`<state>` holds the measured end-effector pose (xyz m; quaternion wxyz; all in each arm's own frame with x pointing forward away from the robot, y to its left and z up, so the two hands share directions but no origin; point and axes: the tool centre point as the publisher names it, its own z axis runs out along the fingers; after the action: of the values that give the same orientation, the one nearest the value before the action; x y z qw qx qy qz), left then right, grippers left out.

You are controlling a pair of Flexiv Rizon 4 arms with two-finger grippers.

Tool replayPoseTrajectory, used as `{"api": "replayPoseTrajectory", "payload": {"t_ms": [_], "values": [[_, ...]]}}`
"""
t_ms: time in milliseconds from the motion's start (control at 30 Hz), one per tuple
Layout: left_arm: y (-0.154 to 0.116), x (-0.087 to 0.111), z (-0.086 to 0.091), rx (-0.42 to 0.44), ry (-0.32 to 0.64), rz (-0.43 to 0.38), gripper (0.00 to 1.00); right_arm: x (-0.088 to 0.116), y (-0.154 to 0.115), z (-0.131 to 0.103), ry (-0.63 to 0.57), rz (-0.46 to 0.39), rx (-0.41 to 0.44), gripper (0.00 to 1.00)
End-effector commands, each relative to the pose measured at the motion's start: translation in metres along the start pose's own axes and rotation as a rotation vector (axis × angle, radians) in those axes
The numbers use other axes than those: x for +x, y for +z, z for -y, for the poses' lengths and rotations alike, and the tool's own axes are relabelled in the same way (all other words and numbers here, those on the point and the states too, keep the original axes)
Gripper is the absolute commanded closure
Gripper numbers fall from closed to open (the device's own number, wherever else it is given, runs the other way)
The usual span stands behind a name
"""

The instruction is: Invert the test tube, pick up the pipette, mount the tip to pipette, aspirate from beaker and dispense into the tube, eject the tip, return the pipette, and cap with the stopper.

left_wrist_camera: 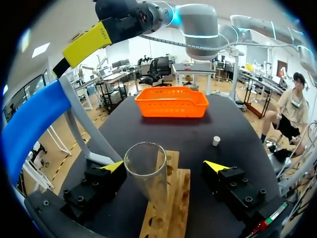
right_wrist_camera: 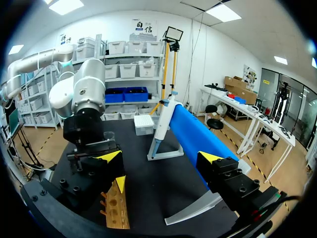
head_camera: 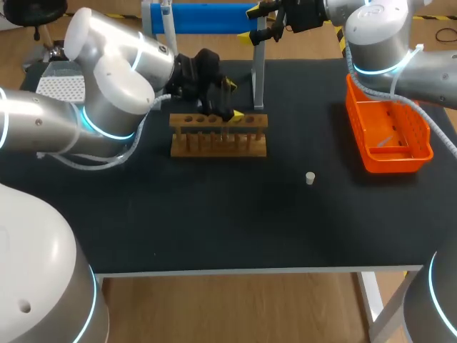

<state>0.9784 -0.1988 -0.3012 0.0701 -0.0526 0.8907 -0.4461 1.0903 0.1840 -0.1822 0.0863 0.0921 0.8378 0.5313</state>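
**Item 1, test tube** [left_wrist_camera: 147, 177]: clear glass, long axis approx. upright, open mouth up toward the left wrist camera, lower end down in the wooden rack [head_camera: 218, 135]. Sits between the fingers of the left gripper [left_wrist_camera: 164, 167], just beside one finger, well apart from the other; contact w/ the near finger can't be told.

**Item 2, left gripper:** over the rack, fingers spread wide, nothing clamped.

**Item 3, right gripper** [right_wrist_camera: 161, 158]: at the counter's far edge, fingers wide, holding nothing.

**Item 4, pipette** [right_wrist_camera: 162, 124]: on its stand ahead of the right gripper, near-upright, nozzle end down, beside the blue roll [right_wrist_camera: 195, 136].

**Misc.:** white tip box [right_wrist_camera: 143, 124] to the left of the stand. Stopper [head_camera: 310, 178] alone on the counter [head_camera: 214, 221], btwn. the rack and the orange basket [head_camera: 391, 136].
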Motion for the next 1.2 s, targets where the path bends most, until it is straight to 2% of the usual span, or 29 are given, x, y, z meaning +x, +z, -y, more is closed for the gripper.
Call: {"api": "replayPoseTrajectory", "payload": {"t_ms": [33, 167, 1067, 1200], "values": [[0.0, 0.0, -0.001, -0.004, -0.003, 0.001, 0.0, -0.001, -0.001, -0.001, 0.001, -0.004, 0.006, 0.0], [-0.001, 0.0, -0.002, -0.025, -0.003, 0.002, 0.0, -0.001, -0.001, -0.001, 0.001, -0.004, 0.006, 0.0], [0.0, 0.0, -0.002, -0.024, -0.005, -0.003, 0.0, -0.001, -0.001, -0.001, 0.001, -0.004, 0.006, 0.0], [0.0, 0.0, -0.002, -0.024, -0.005, -0.003, 0.0, 0.023, -0.032, 0.021, -0.019, 0.017, 0.064, 0.0]]}}
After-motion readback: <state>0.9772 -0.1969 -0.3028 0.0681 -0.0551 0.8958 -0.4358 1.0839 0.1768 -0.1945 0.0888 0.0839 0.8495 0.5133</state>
